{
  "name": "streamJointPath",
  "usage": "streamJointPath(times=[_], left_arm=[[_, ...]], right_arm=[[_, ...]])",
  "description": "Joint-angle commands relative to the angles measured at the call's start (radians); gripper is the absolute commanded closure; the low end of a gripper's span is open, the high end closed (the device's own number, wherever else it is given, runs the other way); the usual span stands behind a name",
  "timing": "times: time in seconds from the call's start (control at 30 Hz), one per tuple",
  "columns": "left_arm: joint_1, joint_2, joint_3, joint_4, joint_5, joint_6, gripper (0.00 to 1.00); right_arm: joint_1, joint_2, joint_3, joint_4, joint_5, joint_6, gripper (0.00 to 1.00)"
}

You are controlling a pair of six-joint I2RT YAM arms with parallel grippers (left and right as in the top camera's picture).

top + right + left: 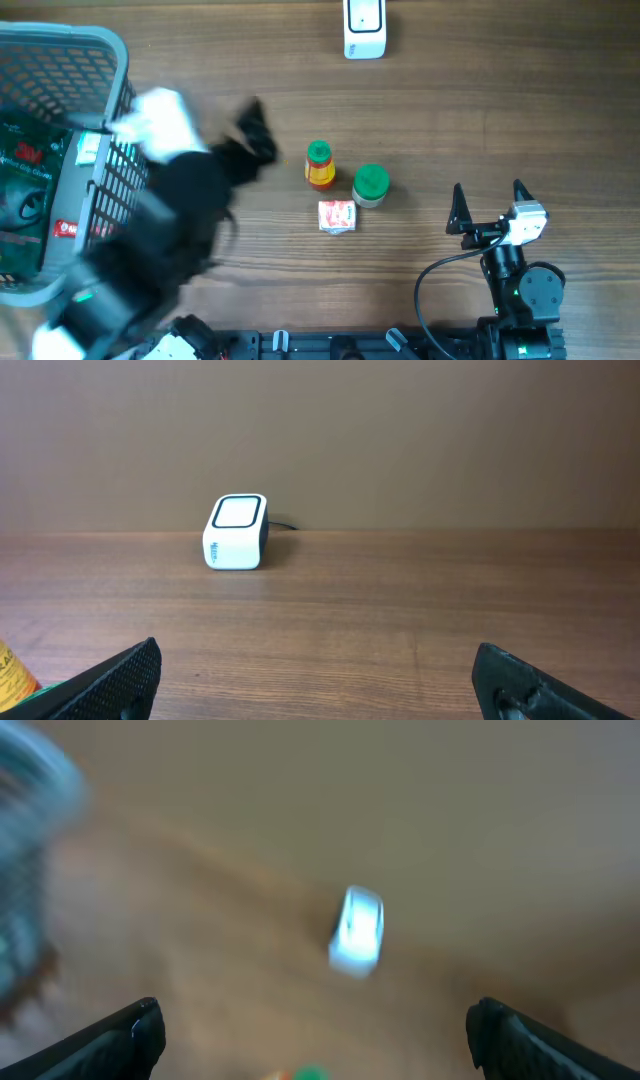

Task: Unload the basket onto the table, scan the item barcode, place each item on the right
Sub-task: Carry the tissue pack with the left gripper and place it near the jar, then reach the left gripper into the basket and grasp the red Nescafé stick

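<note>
Bottle (319,165) is waiting at four o'clock of left gripper (253,135).
Jaws gaping empty; blurred, it seems nearer than right gripper (488,195).

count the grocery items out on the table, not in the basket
3. A green-capped yellow bottle mid-table, a green-lidded jar just right of it, and a small red-and-white box nearer the robot than both. The blurred left arm could hide more.

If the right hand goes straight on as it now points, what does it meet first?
Probably nothing: ahead of the right hand lies only bare wooden table. The white box-shaped scanner stands left of that line.
</note>
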Motion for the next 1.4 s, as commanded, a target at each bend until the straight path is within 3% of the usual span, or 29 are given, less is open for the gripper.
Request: streamJointPath(times=[0.0,0.23,0.43,0.57,0.87,1.07,1.37], left_arm=[[0.193,-0.001,0.143,-0.002,-0.089,0.063,0.0],[0.663,0.042,0.185,-0.019,-0.018,0.057,0.0],[1.093,0.216,0.185,-0.15,0.361,-0.023,0.0],[1.257,0.366,0.185,-0.251,0.529,-0.097,0.05],[1.339,0.673,0.181,-0.439,0.555,-0.127,0.24],[1.339,0.776,0.153,-0.482,0.458,-0.168,0.21],[1.339,0.782,-0.073,-0.301,0.382,-0.183,0.16]], right_arm=[[0.004,-0.008,-0.001,0.002,-0.008,-0.012,0.0],[0.004,-0.008,-0.001,0.002,-0.008,-0.012,0.0],[0.004,-0.008,-0.001,0.002,-0.008,-0.012,0.0],[0.004,-0.008,-0.001,0.002,-0.008,-0.012,0.0],[0.004,-0.008,-0.001,0.002,-0.008,-0.012,0.0],[0.004,-0.008,-0.001,0.002,-0.008,-0.012,0.0],[0.004,-0.008,-0.001,0.002,-0.008,-0.011,0.0]])
